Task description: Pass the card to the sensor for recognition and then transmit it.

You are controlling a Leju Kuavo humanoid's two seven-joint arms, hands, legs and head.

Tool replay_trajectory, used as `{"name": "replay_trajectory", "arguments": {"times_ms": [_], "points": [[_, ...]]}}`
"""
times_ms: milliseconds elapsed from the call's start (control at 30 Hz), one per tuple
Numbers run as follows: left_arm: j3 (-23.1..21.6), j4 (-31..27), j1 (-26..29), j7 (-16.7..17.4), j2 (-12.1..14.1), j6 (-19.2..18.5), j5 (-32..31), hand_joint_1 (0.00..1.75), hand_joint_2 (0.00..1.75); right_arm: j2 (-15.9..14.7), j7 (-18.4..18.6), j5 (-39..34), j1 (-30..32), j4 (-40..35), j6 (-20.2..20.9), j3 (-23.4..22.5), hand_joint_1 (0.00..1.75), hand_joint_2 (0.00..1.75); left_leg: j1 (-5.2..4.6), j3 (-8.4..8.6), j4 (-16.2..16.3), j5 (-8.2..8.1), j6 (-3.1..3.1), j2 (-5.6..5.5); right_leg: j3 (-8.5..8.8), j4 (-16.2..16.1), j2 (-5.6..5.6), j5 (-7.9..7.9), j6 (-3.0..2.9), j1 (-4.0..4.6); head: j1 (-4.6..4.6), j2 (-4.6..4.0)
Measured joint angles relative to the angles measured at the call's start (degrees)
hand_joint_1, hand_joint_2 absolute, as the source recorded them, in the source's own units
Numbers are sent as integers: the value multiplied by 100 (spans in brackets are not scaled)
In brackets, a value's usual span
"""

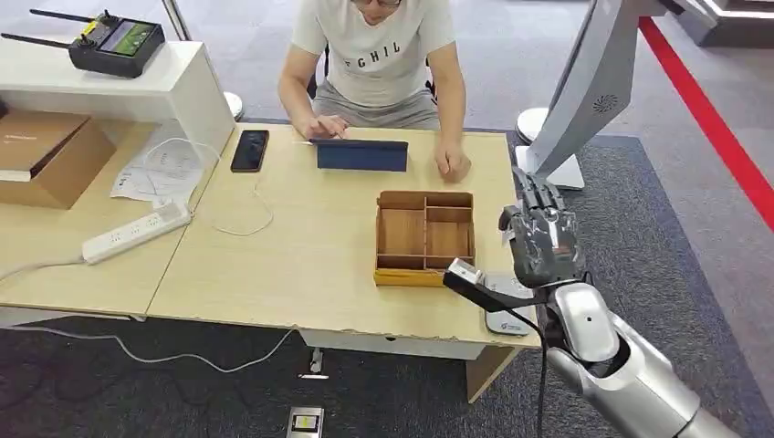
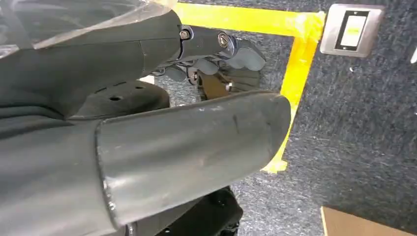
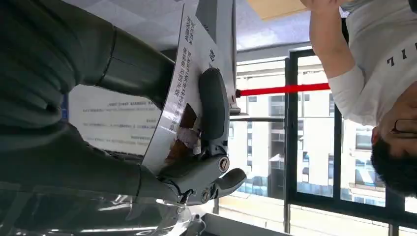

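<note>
Side shelf: a black remote controller with two antennas (image 1: 117, 41) sat on a white shelf (image 1: 173, 87) at the far left.
Left table: a brown cardboard box (image 1: 46, 155) and a white power strip (image 1: 137, 233) lay on the light wooden table (image 1: 301, 265).
Left hand: the left hand (image 2: 216, 54) hung over dark carpet with yellow tape (image 2: 300, 64); its fingers looked stretched out, but whether it held anything could not be told.
Table centre: a black phone (image 1: 249, 150) lay flat beside a dark blue tablet (image 1: 361, 155), at which a person in a white T-shirt (image 1: 374, 55) sat.
Tray: a brown wooden compartment tray (image 1: 425, 239) stood near the table's right edge.
Sensor: a grey flat card sensor (image 1: 505, 306) rested at the table's right front corner, just beside the tray.
Right hand: the right hand (image 1: 540, 239) was raised above the table's right edge, past the tray.
Card: the white printed card (image 3: 182, 83) was pinched between the right hand's thumb and fingers (image 3: 214, 105), seen in the right wrist view.
</note>
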Motion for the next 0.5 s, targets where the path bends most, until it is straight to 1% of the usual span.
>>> {"name": "replay_trajectory", "arguments": {"times_ms": [100,200,300,367,433,500], "points": [[0,2,-11,-2,7,0,-72,0,0,26,-153,107,-60,0,129,15,175,175,0,-5,0,0,0,1,-2,3,0,0,0,0,2,0],[0,4,-39,101,24,0,-188,0,0,171,-411,249,-384,22,429,118,175,175,0,-14,-1,0,0,3,-10,6,1,1,-1,0,0,0],[0,9,-40,227,42,-15,-293,0,0,414,-588,310,-855,201,575,298,175,175,2,-12,-1,5,-6,-1,-11,8,0,1,-1,1,2,0],[0,13,-39,282,44,-46,-334,0,0,661,-708,315,-1202,470,619,461,175,175,3,-14,-1,7,-8,1,-16,13,1,2,-3,2,-2,0],[0,13,-44,317,41,-61,-393,0,0,909,-791,163,-1529,790,623,594,175,175,3,-16,-1,9,-10,-5,-18,14,0,2,-3,2,2,0],[0,15,-44,367,41,-81,-417,0,0,1113,-848,-213,-1826,1161,627,717,175,175,3,-16,-1,11,-11,-5,-18,15,0,2,-3,2,-2,0]]}}
